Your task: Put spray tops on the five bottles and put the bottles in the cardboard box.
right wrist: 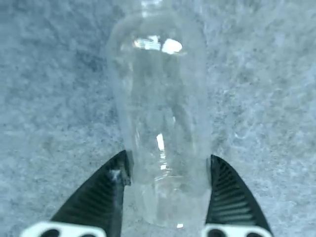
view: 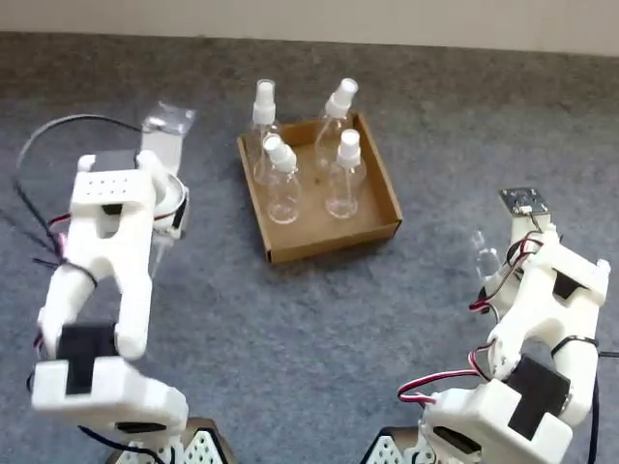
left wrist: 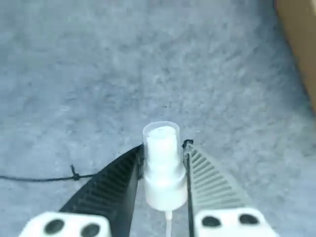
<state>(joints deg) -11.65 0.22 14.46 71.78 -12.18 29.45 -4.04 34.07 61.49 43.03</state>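
Left claw (left wrist: 164, 148) clamped on spray top (left wrist: 162, 170). Right claw (right wrist: 169, 159) part open around clear bottle (right wrist: 160, 98), near worktop's (view: 290, 319) right edge. Four capped bottles (view: 282, 179) stood in cardboard box (view: 334, 244).

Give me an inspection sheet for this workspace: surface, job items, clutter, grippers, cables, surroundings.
Surface: grey carpet.
Job's things: cardboard box holds four upright bottles with spray tops; fifth bottle and a loose spray top are apart, not yet joined.
Clutter: none seen.
Grippers: left gripper shut on the spray top; right gripper part open around the fifth bottle.
Cables: black cable lies on the carpet.
Surroundings: pale strip beyond the carpet's far edge.
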